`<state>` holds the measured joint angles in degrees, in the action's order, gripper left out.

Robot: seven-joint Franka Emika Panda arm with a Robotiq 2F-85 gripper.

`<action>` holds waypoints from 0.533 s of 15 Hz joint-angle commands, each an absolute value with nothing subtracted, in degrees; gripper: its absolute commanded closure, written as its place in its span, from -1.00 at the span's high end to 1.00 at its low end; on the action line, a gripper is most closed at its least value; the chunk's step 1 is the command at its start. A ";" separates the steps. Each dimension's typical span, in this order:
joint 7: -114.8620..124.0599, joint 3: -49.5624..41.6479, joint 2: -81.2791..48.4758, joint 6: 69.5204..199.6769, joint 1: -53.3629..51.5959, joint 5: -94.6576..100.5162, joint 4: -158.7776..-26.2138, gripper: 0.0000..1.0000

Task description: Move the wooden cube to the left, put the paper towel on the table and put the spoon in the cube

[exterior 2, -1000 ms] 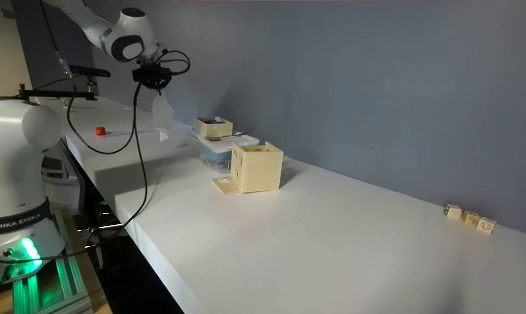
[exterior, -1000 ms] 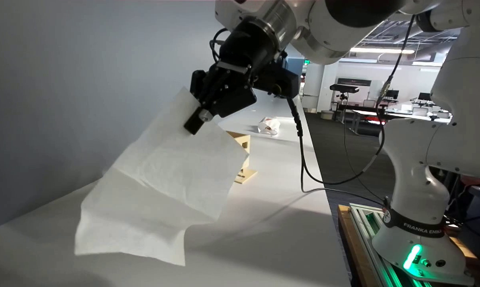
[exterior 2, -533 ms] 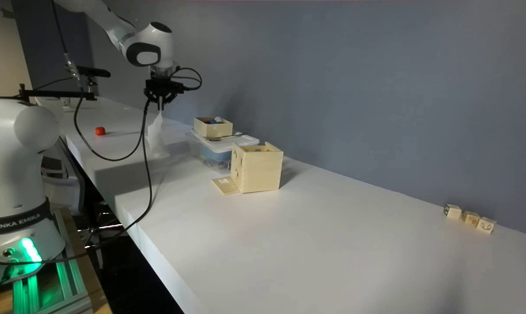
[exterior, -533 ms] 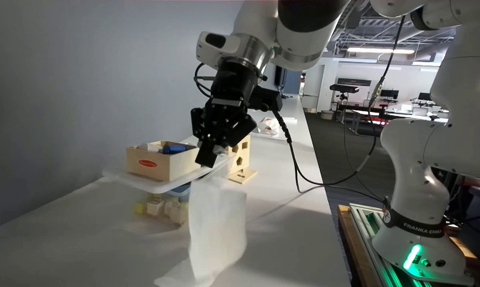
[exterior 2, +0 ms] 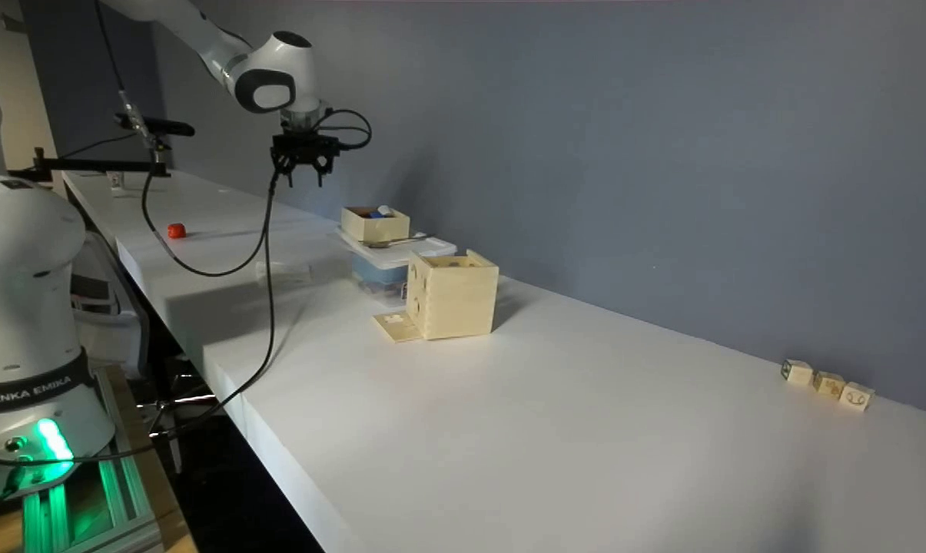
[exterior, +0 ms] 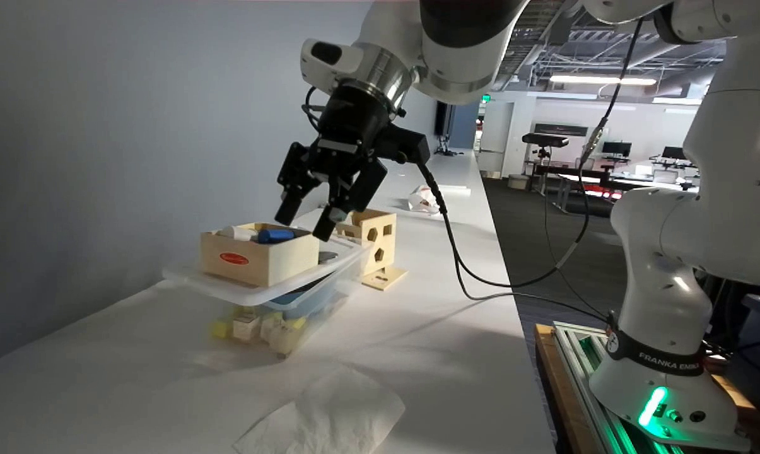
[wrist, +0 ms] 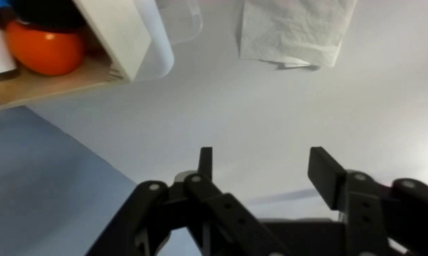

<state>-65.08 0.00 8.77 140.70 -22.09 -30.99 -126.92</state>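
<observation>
The paper towel lies crumpled flat on the table, also in the wrist view as a creased white sheet. My gripper hangs in the air above the table, its jaws apart with nothing between them; the wrist view shows a wide gap between the two fingertips. The wooden cube, a pale box with shaped holes, stands upright on the table beside the plastic container in both exterior views. A thin utensil, seemingly the spoon, rests on the container's lid; its grey end shows beside the small open wooden box.
The plastic container holds blocks and carries an open wooden box with bottles. A wooden panel lies against the cube. Small blocks line the wall, and a red object sits farther off. A cable hangs from the wrist.
The gripper has come down, opened and let go of the paper towel, which dropped from hanging onto the table. In the last half second it has risen slightly and shifted toward the wall.
</observation>
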 commanded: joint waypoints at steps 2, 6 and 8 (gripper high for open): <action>-54.42 2.81 13.18 148.06 -15.27 -26.31 -129.89 1.00; -47.84 0.56 11.54 151.24 -11.61 -27.52 -129.97 1.00; -43.18 0.06 10.85 153.18 -9.68 -26.58 -130.96 1.00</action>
